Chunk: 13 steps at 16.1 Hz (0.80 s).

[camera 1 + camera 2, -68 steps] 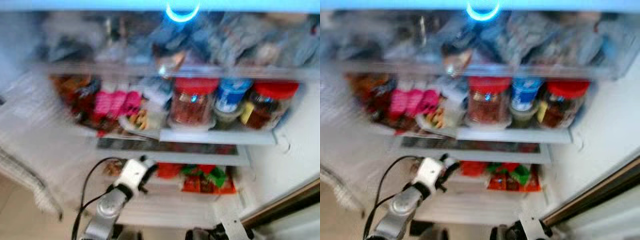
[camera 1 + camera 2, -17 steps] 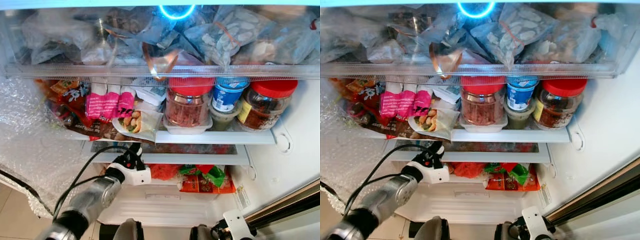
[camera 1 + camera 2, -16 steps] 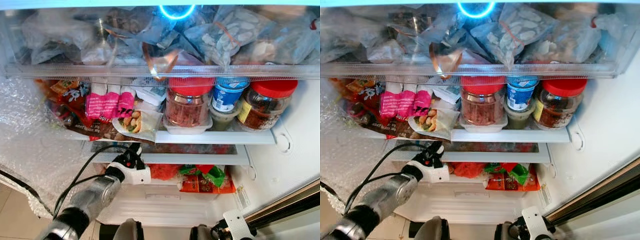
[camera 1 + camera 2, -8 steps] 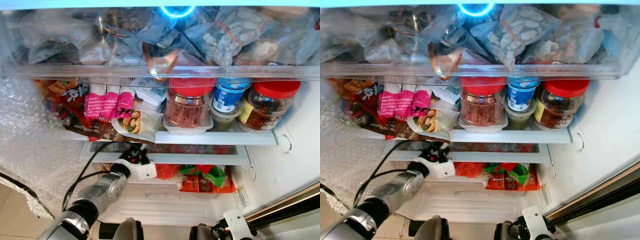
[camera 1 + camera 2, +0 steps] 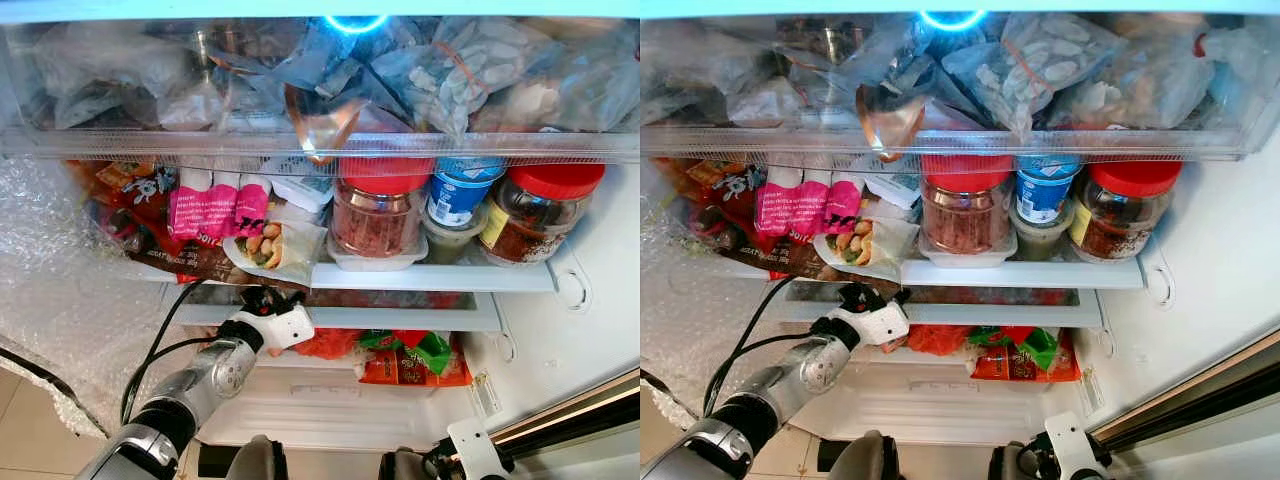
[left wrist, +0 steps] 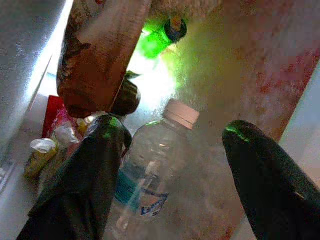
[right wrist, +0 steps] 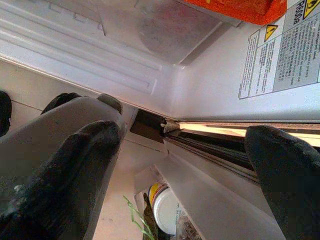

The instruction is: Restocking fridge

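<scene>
The open fridge (image 5: 590,330) spans the head views, its white right wall bare. At the lower left of the frame the left arm reaches up and in, and the left gripper (image 5: 262,300) sits at the mouth of the low compartment under the middle shelf (image 5: 430,277), just below the packet of nuts (image 5: 268,245). In the left wrist view its two black fingers (image 6: 85,180) are spread wide apart with nothing between them; ahead of them, inside the compartment, lies a clear water bottle (image 6: 150,170) with a pale pink cap, tipped on its side, and beyond it a green bottle (image 6: 157,40) glows in the light. On the middle shelf stand a red-lidded jar (image 5: 375,205) in the centre, a blue-lidded tub (image 5: 455,195) beside it and a second red-lidded jar (image 5: 535,210) at the right, with pink packets (image 5: 215,205) to the left. Clear bags (image 5: 450,70) crowd the top drawer. The right gripper (image 7: 185,175) hangs low by the fridge's bottom edge, its fingers wide apart and empty.
</scene>
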{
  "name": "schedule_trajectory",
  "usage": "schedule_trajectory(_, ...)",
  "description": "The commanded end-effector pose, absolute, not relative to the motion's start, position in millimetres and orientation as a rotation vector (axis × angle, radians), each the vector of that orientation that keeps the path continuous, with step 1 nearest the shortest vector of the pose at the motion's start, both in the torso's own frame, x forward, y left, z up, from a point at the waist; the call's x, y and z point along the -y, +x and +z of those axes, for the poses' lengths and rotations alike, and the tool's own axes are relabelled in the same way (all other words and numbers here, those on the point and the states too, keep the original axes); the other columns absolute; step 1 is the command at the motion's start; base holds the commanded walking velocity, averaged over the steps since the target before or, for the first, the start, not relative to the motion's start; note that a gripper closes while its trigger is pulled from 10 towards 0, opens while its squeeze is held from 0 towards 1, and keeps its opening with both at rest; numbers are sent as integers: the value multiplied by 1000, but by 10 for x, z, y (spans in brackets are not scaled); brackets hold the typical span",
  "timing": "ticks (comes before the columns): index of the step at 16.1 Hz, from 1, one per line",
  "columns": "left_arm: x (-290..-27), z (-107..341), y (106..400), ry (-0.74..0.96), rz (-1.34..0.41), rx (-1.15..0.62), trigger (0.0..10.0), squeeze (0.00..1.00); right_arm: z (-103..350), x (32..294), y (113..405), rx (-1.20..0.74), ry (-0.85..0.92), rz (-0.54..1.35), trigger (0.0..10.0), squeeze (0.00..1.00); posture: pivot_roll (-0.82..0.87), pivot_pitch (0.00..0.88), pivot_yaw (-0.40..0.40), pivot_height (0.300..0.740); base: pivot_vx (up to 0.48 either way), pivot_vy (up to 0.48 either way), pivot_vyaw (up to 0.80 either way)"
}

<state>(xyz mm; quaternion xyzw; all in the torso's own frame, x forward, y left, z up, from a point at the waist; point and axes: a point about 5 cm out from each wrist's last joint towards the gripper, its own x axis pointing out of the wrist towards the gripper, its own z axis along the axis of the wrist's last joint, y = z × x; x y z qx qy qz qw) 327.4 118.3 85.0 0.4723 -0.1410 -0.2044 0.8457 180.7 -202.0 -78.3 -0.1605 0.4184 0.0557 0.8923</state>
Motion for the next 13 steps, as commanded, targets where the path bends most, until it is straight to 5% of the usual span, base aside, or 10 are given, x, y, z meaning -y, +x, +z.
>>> schedule_trajectory(1,-1193,790,3198,927,-473,273,10000,1000,-1017,1928,1339,-1058,-310,162,10000,0,-21,166,29,643,0,0,0)
schedule_trajectory(3,-1149,763,3079,667,-507,238,10000,0,-1015,1924,1341,-1055,-306,165,10000,0,-19,168,29,643,0,0,0)
schedule_trajectory(9,-1376,589,2825,172,-328,38,10000,0,-1018,1928,1329,-1057,-308,166,10000,0,-17,169,31,643,0,0,0)
schedule_trajectory(13,-1538,519,2550,88,-255,-18,10000,0,-1018,1939,1329,-1061,-318,174,10000,0,-9,168,28,643,0,0,0)
